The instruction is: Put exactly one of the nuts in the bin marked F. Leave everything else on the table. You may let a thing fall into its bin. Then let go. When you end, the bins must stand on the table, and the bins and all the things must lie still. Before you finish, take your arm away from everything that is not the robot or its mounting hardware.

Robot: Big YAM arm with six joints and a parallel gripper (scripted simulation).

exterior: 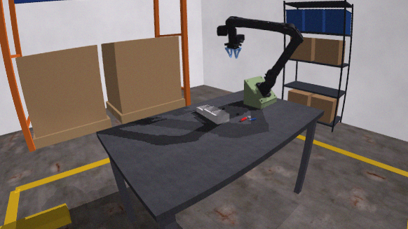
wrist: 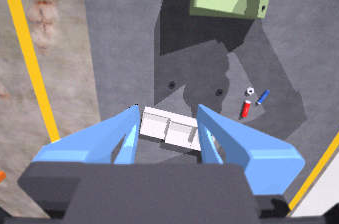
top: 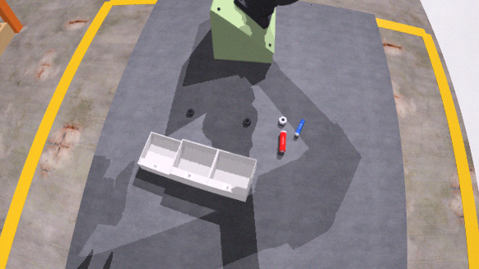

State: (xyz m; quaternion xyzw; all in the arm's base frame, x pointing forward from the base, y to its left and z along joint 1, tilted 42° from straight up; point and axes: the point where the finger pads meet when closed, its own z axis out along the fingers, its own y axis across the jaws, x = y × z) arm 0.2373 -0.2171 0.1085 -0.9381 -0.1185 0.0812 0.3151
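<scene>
Two black nuts (top: 189, 112) (top: 247, 122) (wrist: 171, 85) (wrist: 219, 92) and a white nut (top: 282, 120) (wrist: 250, 91) (exterior: 248, 117) lie on the dark table (top: 337, 93). A white bin row with three compartments (top: 197, 164) (exterior: 212, 113) (wrist: 170, 129) stands in front of them; I cannot read its marks. My gripper (exterior: 233, 54) (wrist: 168, 111) hangs high above the table, over the bin row. Its blue fingers stand about half apart with nothing between them. Only its fingertips show at the top edge of the top view.
A red cylinder (top: 282, 141) (wrist: 246, 108) (exterior: 242, 119) lies in front of the white nut and a blue cylinder (top: 299, 127) (wrist: 263, 97) (exterior: 253, 118) lies right of it. The arm's green base (top: 240, 39) (exterior: 257, 93) (wrist: 225, 7) stands at the table's back. Shelves and boxes stand off the table.
</scene>
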